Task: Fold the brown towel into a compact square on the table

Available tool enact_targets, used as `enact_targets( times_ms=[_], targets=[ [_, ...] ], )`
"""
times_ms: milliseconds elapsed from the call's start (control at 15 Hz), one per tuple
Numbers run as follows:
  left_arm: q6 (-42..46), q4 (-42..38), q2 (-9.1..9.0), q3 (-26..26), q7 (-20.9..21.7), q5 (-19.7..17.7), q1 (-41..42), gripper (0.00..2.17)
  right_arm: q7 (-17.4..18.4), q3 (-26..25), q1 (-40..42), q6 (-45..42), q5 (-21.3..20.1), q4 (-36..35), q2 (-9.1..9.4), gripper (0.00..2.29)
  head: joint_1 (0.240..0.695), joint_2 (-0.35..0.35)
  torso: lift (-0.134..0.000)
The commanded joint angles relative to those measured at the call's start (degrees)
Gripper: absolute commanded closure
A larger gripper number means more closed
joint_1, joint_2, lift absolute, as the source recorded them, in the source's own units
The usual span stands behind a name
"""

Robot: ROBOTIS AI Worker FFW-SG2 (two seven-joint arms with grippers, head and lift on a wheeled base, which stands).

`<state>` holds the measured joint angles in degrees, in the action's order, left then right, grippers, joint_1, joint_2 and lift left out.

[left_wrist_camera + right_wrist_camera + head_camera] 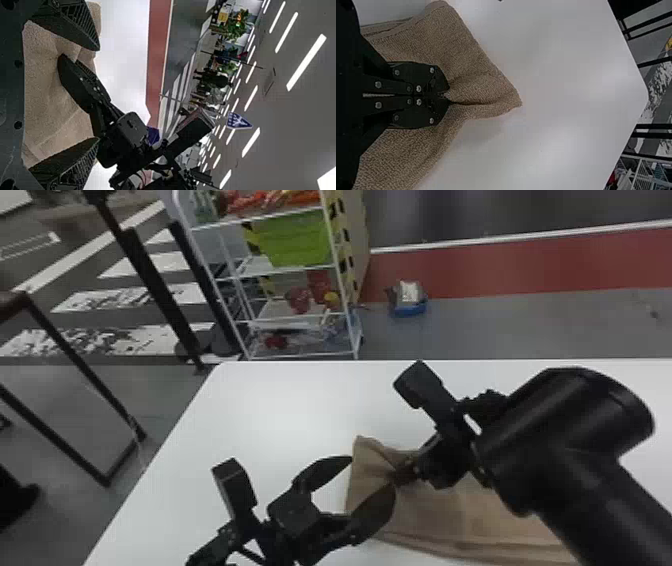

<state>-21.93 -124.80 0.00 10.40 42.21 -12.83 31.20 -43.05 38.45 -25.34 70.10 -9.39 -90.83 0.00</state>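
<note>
One early fold, seemingly in hand; calls next for the right gripper to let go of the towel. Left gripper [372, 473]: low, angled inward, fingers apart. Right gripper [449, 98]: slanting in from the right, fingers clamped on a gathered part of the brown towel [440, 515], lying creased on the white table [280, 400].

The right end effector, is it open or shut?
Shut on the cloth: the tips of the right end effector meet, and the brown towel is pinched into creases there.
</note>
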Motion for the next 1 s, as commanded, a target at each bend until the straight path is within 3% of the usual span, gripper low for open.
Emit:
enact_targets(
  times_ms=[0,67,133,200,400,533,800,933],
  targets=[
    [0.00,-0.09,-0.15,0.49,0.15,-0.09,0.00,0.08,-0.01,0.22,0.38,-0.35,0.17,-0.31,0.05,0.98,0.695,0.319,-0.124],
    [0.00,-0.09,-0.15,0.85,0.15,-0.53,0.09,0.08,-0.10,0.22,0.38,-0.17,-0.45,-0.31,0.05,0.71,0.695,0.325,-0.124],
    [0.00,-0.18,-0.15,1.20,0.24,-0.70,0.09,0.08,-0.10,0.57,0.82,-0.35,-2.91,-0.48,0.05,0.27,0.695,0.331,-0.124],
    [0.00,-0.09,-0.15,1.46,0.24,-0.88,0.09,0.08,-0.10,0.13,1.26,-0.35,-3.70,-0.57,0.05,0.13,0.695,0.332,-0.124],
    [0.00,0.18,-0.15,1.46,0.15,-0.88,0.09,0.08,-1.59,-4.26,3.72,0.71,-3.53,-4.88,0.05,0.11,0.695,0.327,-0.124],
    [0.00,0.53,-0.15,1.99,0.15,-0.97,0.00,0.08,-2.65,-7.34,5.47,5.80,-2.47,-11.65,0.05,0.11,0.695,0.322,-0.124],
    [0.00,2.02,-0.15,3.66,0.15,-1.05,-0.35,0.08,-8.54,-16.83,10.57,12.84,-1.42,-23.42,0.05,0.13,0.695,0.324,-0.124],
    [0.00,2.64,-0.15,3.57,0.33,-0.79,-0.26,0.10,-11.35,-23.33,14.88,13.71,-0.01,-27.47,-1.84,0.13,0.695,0.317,-0.124]
  ],
)
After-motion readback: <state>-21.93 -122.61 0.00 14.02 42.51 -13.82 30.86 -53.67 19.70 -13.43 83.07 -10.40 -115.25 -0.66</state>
